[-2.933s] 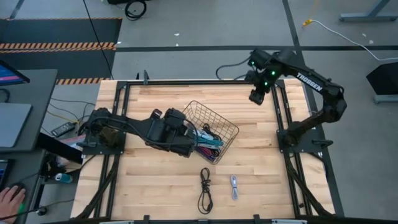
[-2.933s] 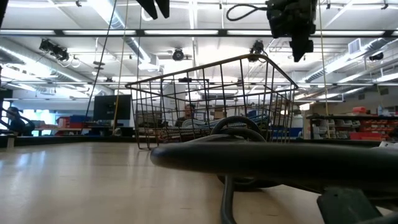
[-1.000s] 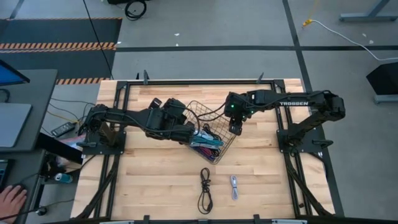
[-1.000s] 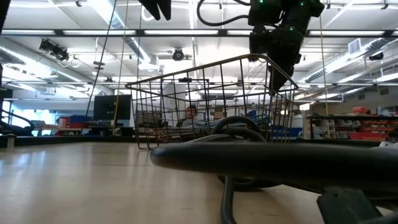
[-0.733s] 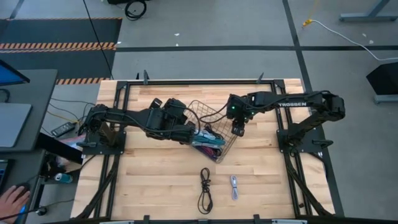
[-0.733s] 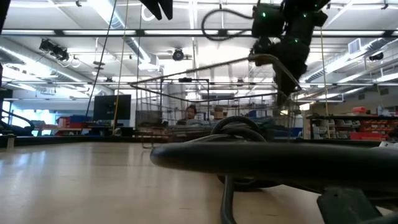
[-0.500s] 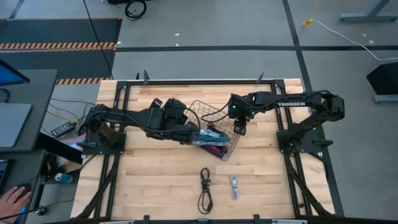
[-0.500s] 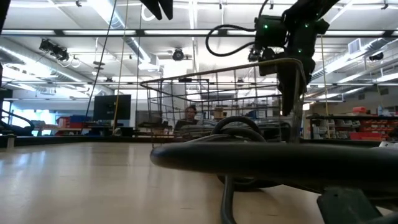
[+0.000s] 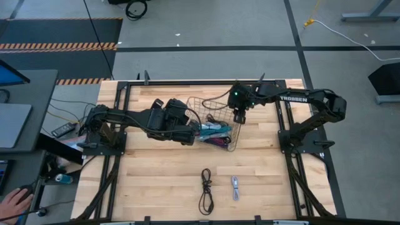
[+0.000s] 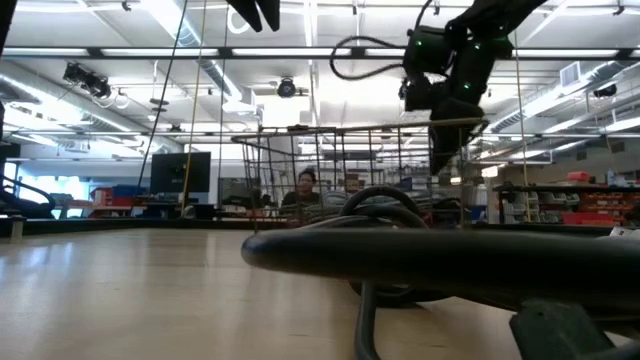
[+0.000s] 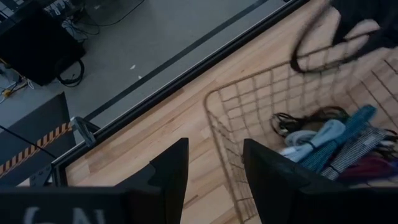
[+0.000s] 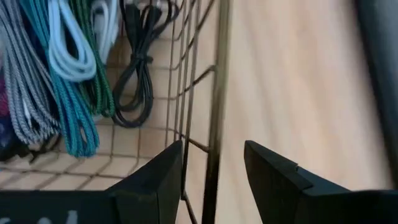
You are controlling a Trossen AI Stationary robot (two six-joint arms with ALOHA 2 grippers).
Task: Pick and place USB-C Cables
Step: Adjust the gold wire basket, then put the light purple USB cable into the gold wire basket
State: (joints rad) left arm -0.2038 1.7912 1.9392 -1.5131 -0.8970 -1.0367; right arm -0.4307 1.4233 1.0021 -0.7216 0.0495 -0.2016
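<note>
The right arm is busy with the dark wire-mesh basket (image 9: 215, 122) near the middle of the pale wooden table (image 9: 150, 181), so this looks like a basket-positioning step rather than a pick. The right gripper (image 9: 239, 116) hangs at the basket's far right corner; in its wrist view its dark fingers (image 12: 155, 180) stand apart with the basket's wire rim (image 12: 214, 93) running between them, straddling it rather than pinching it, as far as I can tell. The left gripper (image 9: 187, 132) sits at the opposite side, its fingers also apart, held still well above the basket.

Most of the USB-C cables lie inside the basket: a heap of coiled cables (image 9: 215, 132) in teal, pale blue-grey, green, black and magenta. Two are already out on the table towards the front: a long black folded cable (image 9: 205, 190) and, just beside it, a small pale grey bundle (image 9: 235, 187).

Next, I'd judge, the basket has to sit flat and steady, then one gripper must come free of the wire and go down among the cables for a single bundle without snagging its neighbours.
</note>
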